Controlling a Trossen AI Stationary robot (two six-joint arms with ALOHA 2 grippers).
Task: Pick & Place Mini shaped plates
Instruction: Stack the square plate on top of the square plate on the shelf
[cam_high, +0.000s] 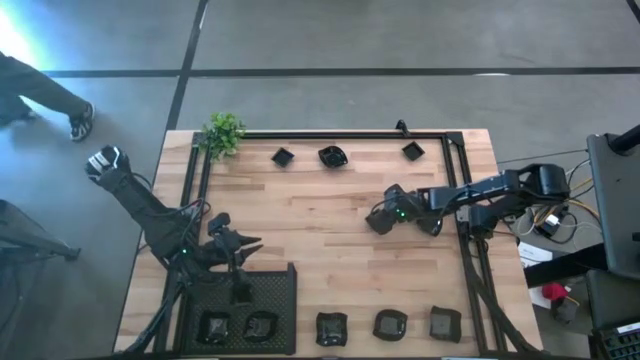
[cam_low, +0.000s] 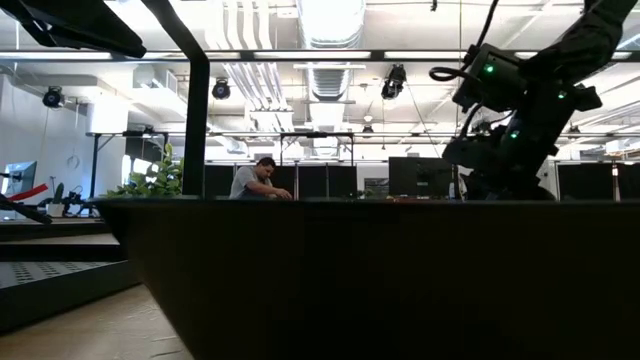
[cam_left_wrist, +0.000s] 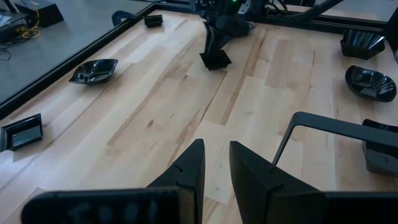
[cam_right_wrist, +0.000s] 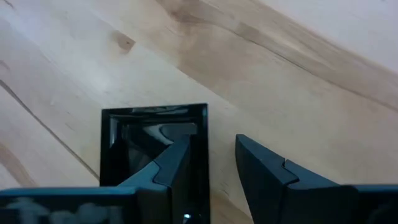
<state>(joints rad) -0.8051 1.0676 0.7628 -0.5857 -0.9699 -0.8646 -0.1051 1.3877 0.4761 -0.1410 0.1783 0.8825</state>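
Right gripper (cam_right_wrist: 211, 165) is at work over the middle of the table (cam_high: 330, 230), toward its own side. Its two fingers straddle one wall of a small square black plate (cam_right_wrist: 134, 134): one finger inside the dish, the other outside on bare wood. A narrow gap remains between them; whether they pinch the wall yet cannot be told. In the left wrist view the plate appears to rest on the wood.

Left gripper (cam_left_wrist: 216, 168) waits, fingers slightly parted and empty, beside the black mesh tray (cam_high: 290, 285), which already holds two plates (cam_high: 238, 326).

Other plates lie well apart: three along the far edge near a small green plant (cam_high: 222, 132), three along the near edge beside the tray.

Judgement: the step in hand is the pick of the square plate. The next move calls for a firm pinch on the wall, then a clean lift and carry toward the tray.
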